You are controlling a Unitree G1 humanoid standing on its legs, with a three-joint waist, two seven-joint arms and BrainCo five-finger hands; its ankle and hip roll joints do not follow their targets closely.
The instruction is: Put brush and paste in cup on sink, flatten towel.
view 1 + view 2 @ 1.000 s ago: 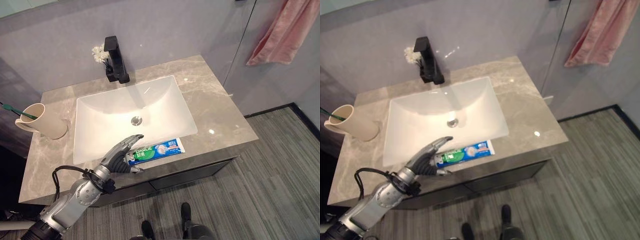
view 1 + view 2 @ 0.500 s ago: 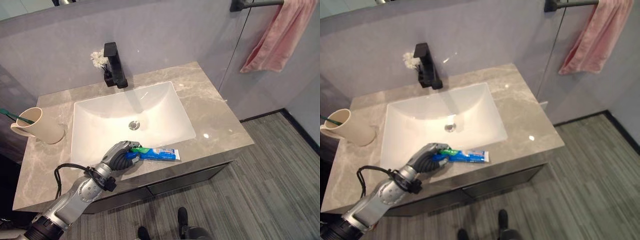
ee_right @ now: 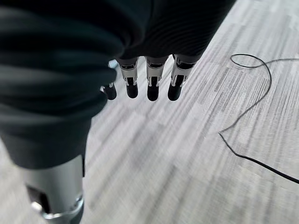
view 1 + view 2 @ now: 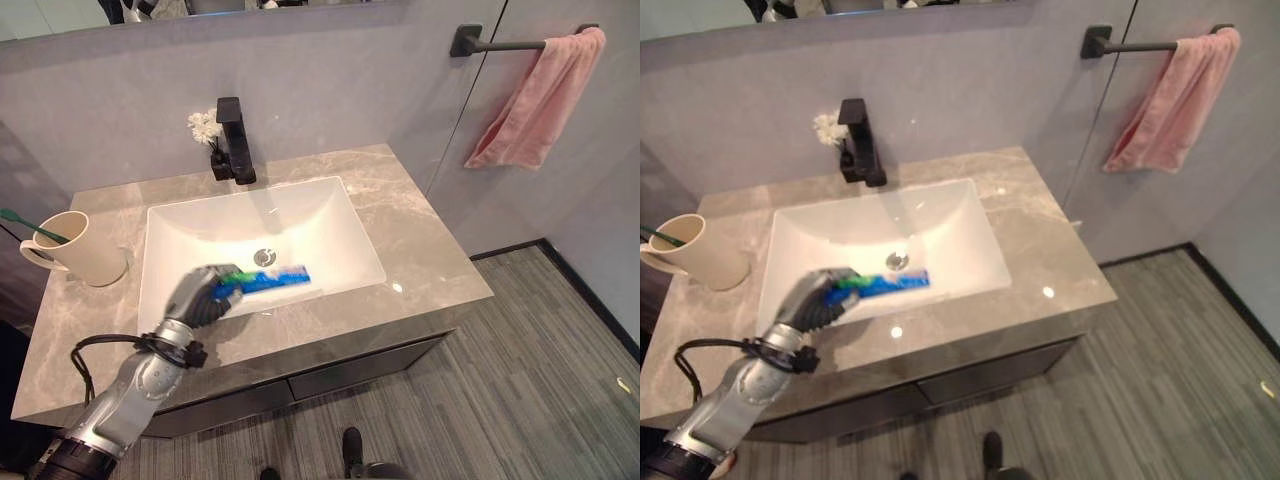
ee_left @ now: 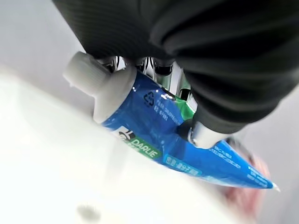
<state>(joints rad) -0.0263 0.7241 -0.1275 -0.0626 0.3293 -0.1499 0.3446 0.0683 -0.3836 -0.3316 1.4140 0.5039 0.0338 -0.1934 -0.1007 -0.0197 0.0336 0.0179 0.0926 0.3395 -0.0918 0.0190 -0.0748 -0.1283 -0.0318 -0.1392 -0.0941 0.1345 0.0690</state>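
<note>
1. Gripping the paste [image 4: 272, 279], the left robot hand [image 4: 193, 297] has its fingers and thumb curled round the cap end of the tube, as the left wrist view shows, with the white cap sticking out past the fingers [image 5: 159, 70].
2. The tube is lifted off the bench [image 4: 420, 250], lying roughly level above the front part of the sink [image 4: 300, 215], its flat end pointing toward the robot's right.
3. The cup [image 4: 88, 248] stands on the bench at the left of the sink, well apart from the paste, handle turned to the left.
4. The brush [image 4: 28, 225] already sits in the cup, leaning out over its left rim with the green handle end showing.
5. The towel [image 4: 530, 105] hangs bunched from the right end of a dark bar [image 4: 500, 43] on the wall, to the right of the bench, with its folds gathered rather than spread flat.
6. A black tap [image 4: 235, 140] stands behind the sink, and a small white flower sprig [image 4: 205, 126] sits just beside it.
7. The right robot hand [image 3: 147, 79] hangs above the striped floor [image 3: 196, 154], its fingers straight and relaxed, holding nothing.
</note>
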